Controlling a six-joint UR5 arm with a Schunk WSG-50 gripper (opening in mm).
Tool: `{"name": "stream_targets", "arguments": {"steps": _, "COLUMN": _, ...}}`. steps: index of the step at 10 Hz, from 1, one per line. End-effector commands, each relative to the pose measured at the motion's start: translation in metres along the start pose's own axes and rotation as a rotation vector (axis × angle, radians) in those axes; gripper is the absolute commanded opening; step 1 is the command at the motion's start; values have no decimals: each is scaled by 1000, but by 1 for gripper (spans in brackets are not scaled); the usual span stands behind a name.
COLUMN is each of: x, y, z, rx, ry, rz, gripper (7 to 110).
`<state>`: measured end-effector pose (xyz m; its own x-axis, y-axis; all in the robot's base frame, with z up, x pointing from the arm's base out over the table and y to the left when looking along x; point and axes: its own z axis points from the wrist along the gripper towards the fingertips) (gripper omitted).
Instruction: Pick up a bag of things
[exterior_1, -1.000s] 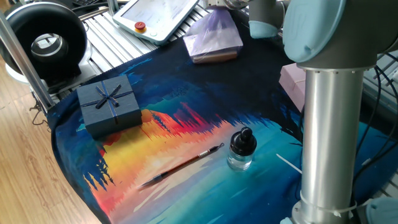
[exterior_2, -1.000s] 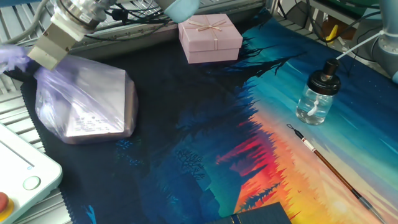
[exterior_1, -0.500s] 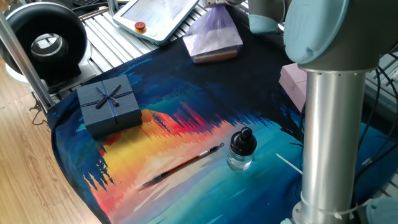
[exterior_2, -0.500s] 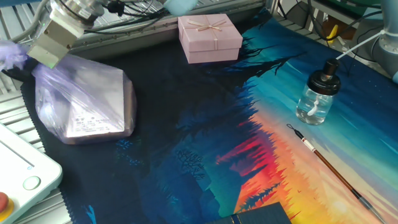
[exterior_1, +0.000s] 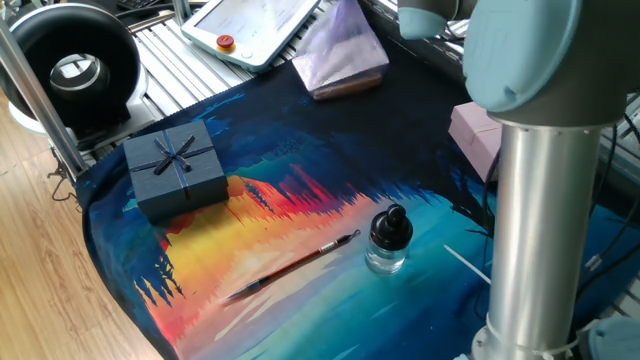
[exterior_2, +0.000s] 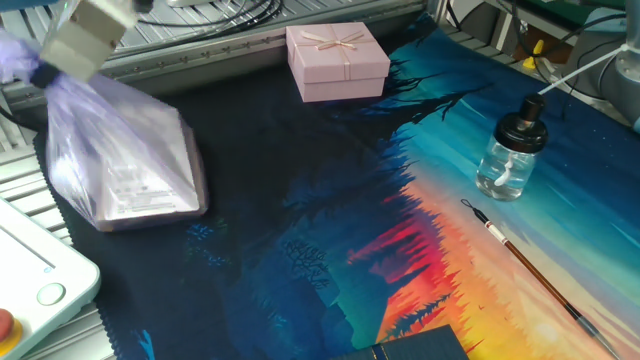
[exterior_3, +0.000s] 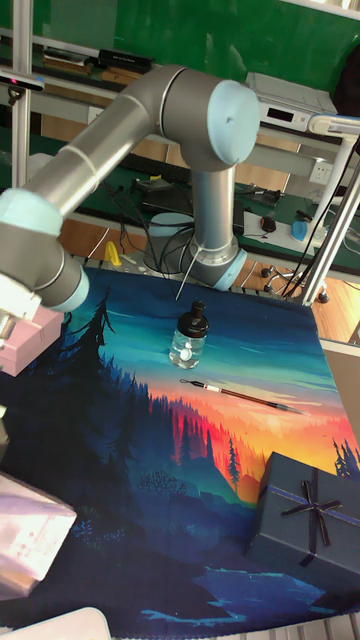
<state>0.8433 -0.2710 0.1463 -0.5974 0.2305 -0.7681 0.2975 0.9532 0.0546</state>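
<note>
The single grey UR5 arm with pale blue joint caps (exterior_3: 150, 120) rises from its base at the far side of the table in the tall fixed view, bends at a shoulder joint and slopes down to the left edge of the scene. In one fixed view its upright silver column (exterior_1: 540, 220) fills the right foreground. In the other fixed view the beige two-finger gripper (exterior_2: 62, 60) sits at the top left corner, tilted, its fingers closed on the gathered neck of the translucent pale lilac plastic bag (exterior_2: 120, 150).
</note>
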Motion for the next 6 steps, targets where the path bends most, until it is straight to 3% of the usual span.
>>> {"name": "stream_targets", "arguments": {"steps": 1, "x": -16, "y": 12, "z": -24, "rx": -43, "ry": -38, "rz": -9, "gripper": 7}}
{"name": "stream_targets", "arguments": {"steps": 6, "x": -15, "y": 25, "z": -48, "rx": -12, "ry": -10, "rz": -14, "gripper": 7}}
